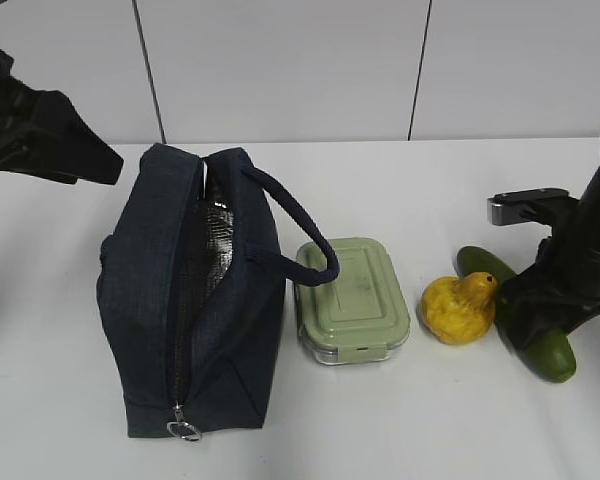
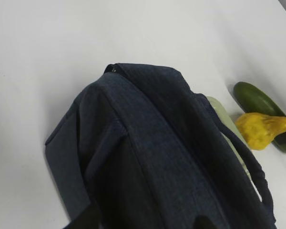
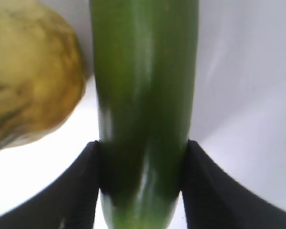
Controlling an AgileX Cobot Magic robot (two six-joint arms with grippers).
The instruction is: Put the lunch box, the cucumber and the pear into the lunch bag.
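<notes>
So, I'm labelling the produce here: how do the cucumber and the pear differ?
The cucumber is long, smooth and dark green; the pear is short, lumpy and yellow. The right gripper has its fingers against the cucumber's sides; nothing holds the pear. Both lie on the table, outside the lunch bag.

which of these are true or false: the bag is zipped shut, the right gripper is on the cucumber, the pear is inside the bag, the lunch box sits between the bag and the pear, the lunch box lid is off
1. The lunch bag is zipped shut. False: its top gapes open and the silver lining shows.
2. The right gripper has its fingers on either side of the cucumber. True.
3. The pear is inside the bag. False: it lies on the table beside the cucumber.
4. The lunch box sits between the bag and the pear. True.
5. The lunch box lid is off. False: the green lid is on the box.
</notes>
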